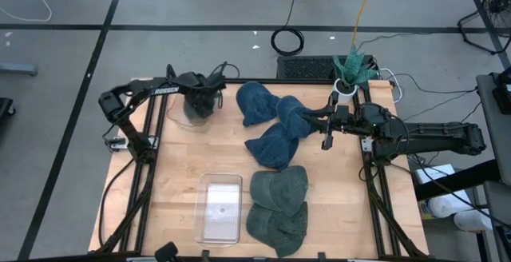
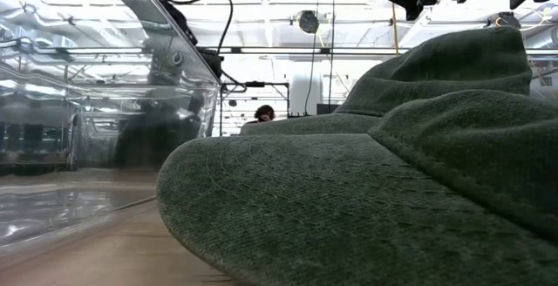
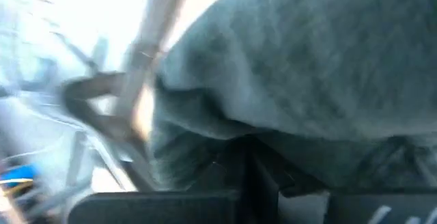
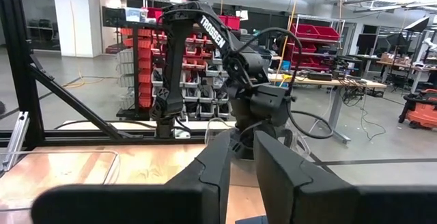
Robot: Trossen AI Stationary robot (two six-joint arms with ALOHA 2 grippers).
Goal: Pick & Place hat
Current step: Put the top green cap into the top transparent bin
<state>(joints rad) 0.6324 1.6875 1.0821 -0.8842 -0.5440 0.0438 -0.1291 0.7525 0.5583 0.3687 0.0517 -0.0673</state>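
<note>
A grey-green hat [image 3: 307,60] fills the left wrist view. In the high view it is a pale grey patch [image 1: 190,113] under my left gripper [image 1: 201,102], at the table's far left. That gripper is shut on it. Three blue hats [image 1: 275,122] lie heaped at the table's far middle. Two green hats [image 1: 278,206] lie overlapped at the near middle and loom large in the low view [image 2: 349,199]. My right gripper [image 4: 240,157] hovers slightly open above the rightmost blue hat, level and pointing toward the table's left, and holds nothing. My left gripper is shut on the grey-green hat's cloth at a bulging fold [image 3: 218,132] just ahead of the fingers. It comes slanting down from the table's left side. The hat's bulk hides the fingertips. I cannot tell how many layers they hold or whether the hat touches the table.
A clear plastic container [image 1: 219,208] stands at the near middle-left, beside the green hats. A green plant [image 1: 351,69] sits in a white pot at the far right corner. Black frame rails [image 1: 144,166] run along both table sides. Bare wood shows at the near left.
</note>
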